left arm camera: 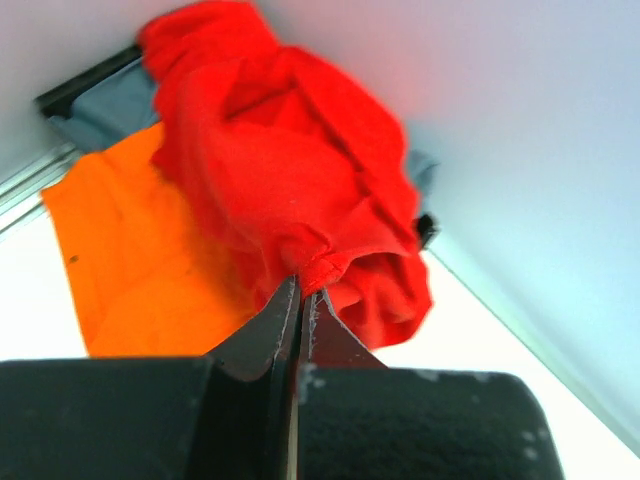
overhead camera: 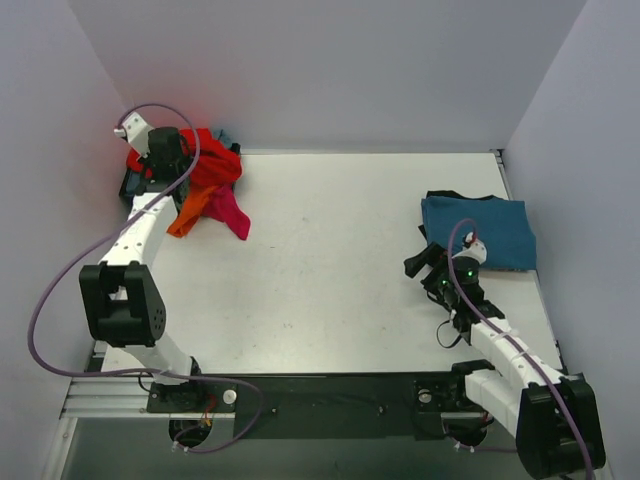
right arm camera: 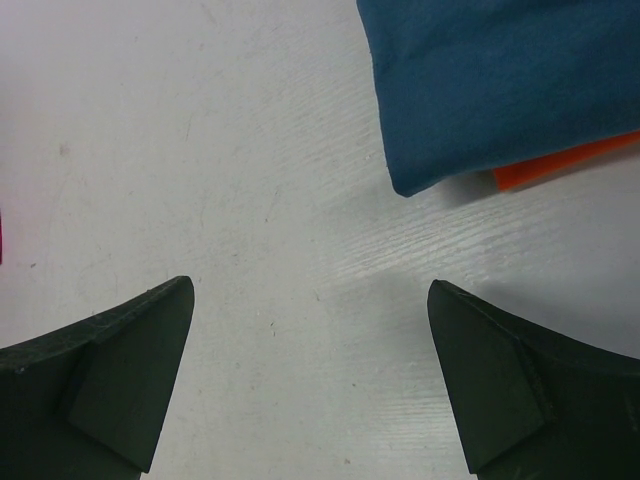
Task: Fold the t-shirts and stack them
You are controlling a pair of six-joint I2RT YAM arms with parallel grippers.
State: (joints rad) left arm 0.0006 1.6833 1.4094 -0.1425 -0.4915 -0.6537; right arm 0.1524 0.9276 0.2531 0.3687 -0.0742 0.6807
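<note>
A bright red t-shirt [overhead camera: 212,168] lies crumpled on a heap at the table's far left corner. My left gripper [overhead camera: 166,160] is shut on a fold of it; in the left wrist view the jaws [left arm camera: 300,290] pinch the red t-shirt [left arm camera: 290,170]. Under it lie an orange t-shirt [overhead camera: 190,215], also in the left wrist view [left arm camera: 140,270], a magenta pink one [overhead camera: 232,214] and a grey-blue one [left arm camera: 110,105]. A folded teal blue t-shirt [overhead camera: 478,231] lies at the right, on orange [right arm camera: 560,165] and black [overhead camera: 440,196] ones. My right gripper [overhead camera: 428,262] is open and empty beside it.
White walls close the table on the left, back and right. The heap sits against the left wall and back corner. The white tabletop [overhead camera: 330,270] spreads between the heap and the folded stack. A purple cable [overhead camera: 60,280] loops off the left arm.
</note>
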